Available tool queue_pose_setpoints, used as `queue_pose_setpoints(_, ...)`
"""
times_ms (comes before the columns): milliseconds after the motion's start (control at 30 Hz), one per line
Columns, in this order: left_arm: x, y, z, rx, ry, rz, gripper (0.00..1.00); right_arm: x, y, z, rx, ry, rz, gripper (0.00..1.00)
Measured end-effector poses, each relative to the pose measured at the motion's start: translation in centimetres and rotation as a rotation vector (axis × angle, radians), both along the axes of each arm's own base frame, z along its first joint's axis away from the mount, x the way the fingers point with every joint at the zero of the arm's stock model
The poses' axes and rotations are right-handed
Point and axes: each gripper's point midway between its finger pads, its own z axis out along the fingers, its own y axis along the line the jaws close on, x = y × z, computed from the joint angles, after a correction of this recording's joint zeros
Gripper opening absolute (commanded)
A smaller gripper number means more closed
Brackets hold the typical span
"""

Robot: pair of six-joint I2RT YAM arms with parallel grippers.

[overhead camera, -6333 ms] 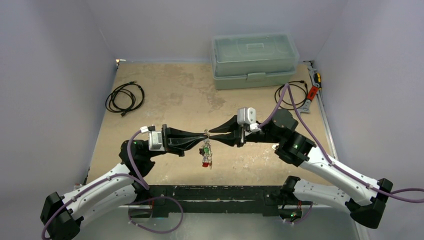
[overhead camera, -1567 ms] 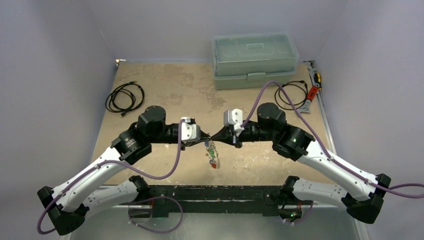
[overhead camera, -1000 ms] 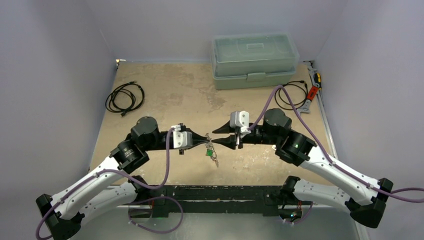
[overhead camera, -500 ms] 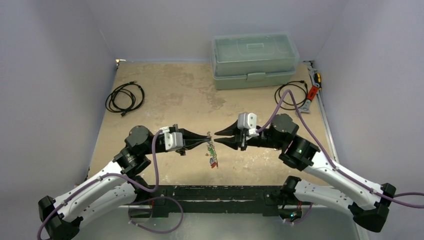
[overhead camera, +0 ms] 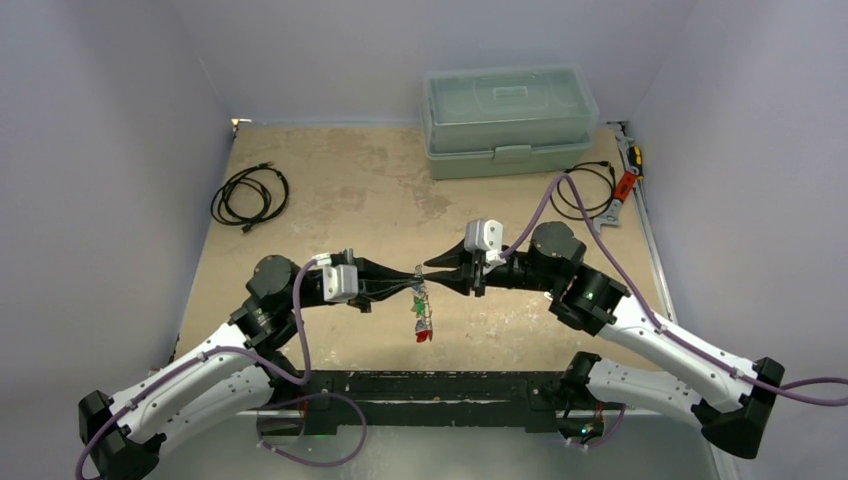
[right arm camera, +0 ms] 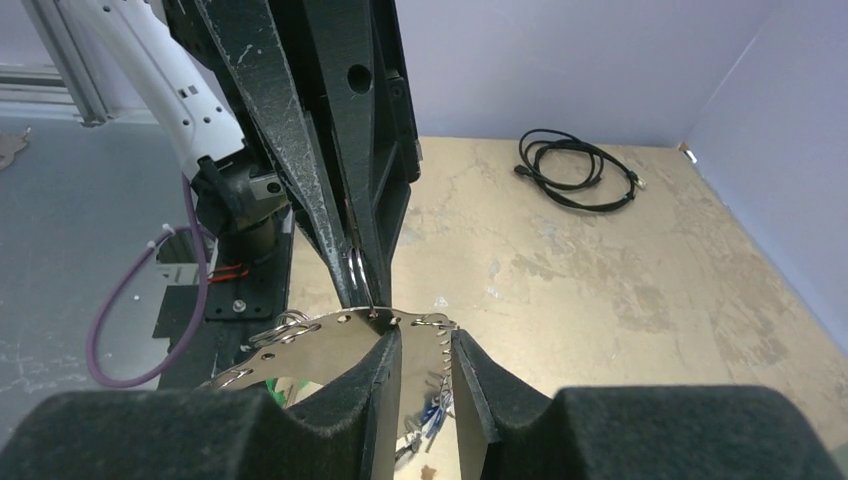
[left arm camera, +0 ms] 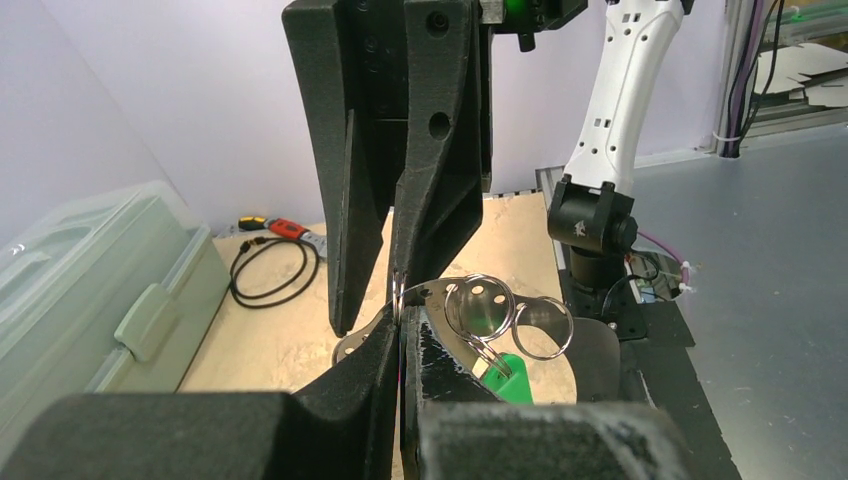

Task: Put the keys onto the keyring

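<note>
**A:** Above the table (overhead camera: 330, 190), our left gripper (overhead camera: 412, 279) is clamped tight on a thin wire. Our right gripper (overhead camera: 431, 270) meets it tip to tip, jaws slightly apart. Whether they pinch anything, we cannot tell.

**B:** The keys (overhead camera: 422, 318) dangle below them, light and loose. That wire is the keyring (right arm camera: 356, 268), which we judge to be stiff, springy and slippery. We should pinch it flat, beside its opening.

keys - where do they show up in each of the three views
Top view: keys dangle at dead centre.
Left wrist: keys lower right of centre, green tag showing.
Right wrist: keys at bottom centre, mostly hidden.
Shared landmark: the tan table beneath them in all three.
</note>
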Motion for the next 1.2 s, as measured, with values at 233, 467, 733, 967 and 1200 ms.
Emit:
queue_pose_setpoints(233, 0.0, -0.1, 0.2, -0.008, -0.008, -0.007, 0.00, -0.3, -0.4, 1.1, 0.015, -0.013, -0.002, 0.29)
queue_pose_setpoints(467, 0.1, -0.3, 0.0, -0.001, -0.002, -0.009, 0.00, -0.6, -0.8, 1.4, 0.013, -0.013, 0.002, 0.31)
queue_pose_setpoints(733, 0.1, -0.3, -0.1, -0.001, -0.002, -0.012, 0.00, -0.7, -0.6, 1.4, 0.010, -0.009, 0.012, 0.33)
queue_pose_setpoints(967, -0.1, -0.3, 0.0, -0.002, -0.006, -0.018, 0.00, -1.0, -0.6, 1.4, 0.012, -0.007, 0.026, 0.33)
queue_pose_setpoints(1200, -0.1, -0.3, 0.1, -0.005, -0.009, -0.018, 0.00, -1.1, -0.7, 1.6, 0.016, -0.010, 0.027, 0.33)
